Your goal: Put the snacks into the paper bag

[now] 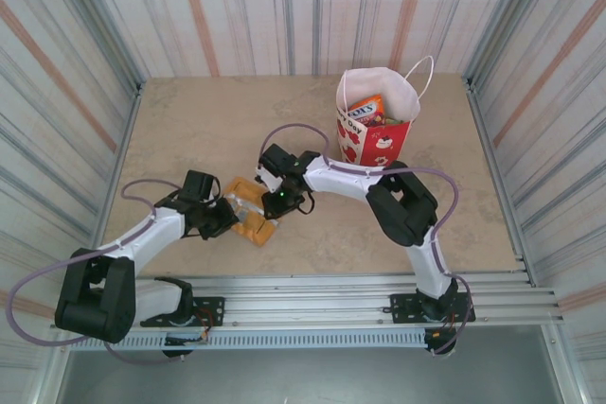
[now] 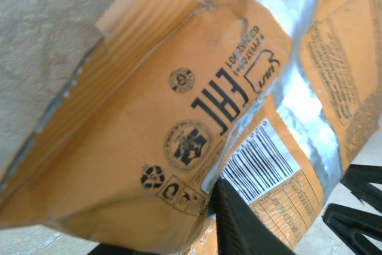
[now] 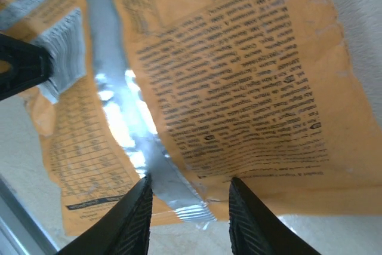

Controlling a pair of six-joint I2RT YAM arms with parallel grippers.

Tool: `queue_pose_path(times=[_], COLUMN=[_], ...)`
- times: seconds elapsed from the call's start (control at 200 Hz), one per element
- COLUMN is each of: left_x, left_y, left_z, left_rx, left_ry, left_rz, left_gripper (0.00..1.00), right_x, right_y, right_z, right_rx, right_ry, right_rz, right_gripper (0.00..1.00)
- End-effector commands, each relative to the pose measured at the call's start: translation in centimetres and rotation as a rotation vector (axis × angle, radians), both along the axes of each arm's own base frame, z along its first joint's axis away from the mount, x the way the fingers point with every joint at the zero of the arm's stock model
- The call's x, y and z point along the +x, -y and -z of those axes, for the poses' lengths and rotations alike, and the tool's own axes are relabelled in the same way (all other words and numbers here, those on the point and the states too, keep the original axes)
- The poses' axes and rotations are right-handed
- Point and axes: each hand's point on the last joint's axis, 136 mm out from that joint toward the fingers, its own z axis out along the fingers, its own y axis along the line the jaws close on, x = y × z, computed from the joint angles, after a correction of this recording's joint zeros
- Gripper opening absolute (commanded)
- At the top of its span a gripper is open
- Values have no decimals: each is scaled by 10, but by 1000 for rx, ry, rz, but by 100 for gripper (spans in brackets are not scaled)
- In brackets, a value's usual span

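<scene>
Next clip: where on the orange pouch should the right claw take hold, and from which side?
Probably the crimped end seal of the orange pouch, approached edge-on from the pouch's right, where the right claw straddles that edge, jaws apart. The pouch is thin and glossy, so a pinch across the seal should hold best.

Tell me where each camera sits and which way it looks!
Top external: above and behind, looking down on the table, paper bag, left arm, right arm.
Left wrist: on the left arm, facing the orange pouch; one finger shows.
Right wrist: on the right arm, facing the pouch; two fingers show.
Shared: all three see the pouch.
</scene>
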Motion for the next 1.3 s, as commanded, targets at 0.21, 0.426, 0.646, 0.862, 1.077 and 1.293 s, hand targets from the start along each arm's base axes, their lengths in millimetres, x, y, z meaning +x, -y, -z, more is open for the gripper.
queue_pose_path(times=[0.21, 0.426, 0.646, 0.862, 1.077, 1.293], left_x=[13, 21, 28, 15, -3, -20], left_y=[16, 33, 54, 74, 92, 114], left_z=[-34, -60, -106, -160, -208, -245], left_rx=[-7, 15, 53, 121, 75, 7], left_ry=[117, 217, 439, 772, 1028, 1201], left_rz=[207, 355, 561, 843, 1009, 1187], left_gripper=[6, 0, 0, 0, 0, 0], right_x=[29, 38, 43, 42, 34, 18], right_y=[25, 48, 72, 97, 126, 142], right_z=[-101, -140, -160, -185, -213, -242], right_rx=[143, 229, 286, 344, 459, 600], right_ry=[210, 319, 390, 520, 619, 648], right_rz=[118, 176, 217, 196, 151, 49], right_gripper=[41, 41, 46, 52, 64, 75])
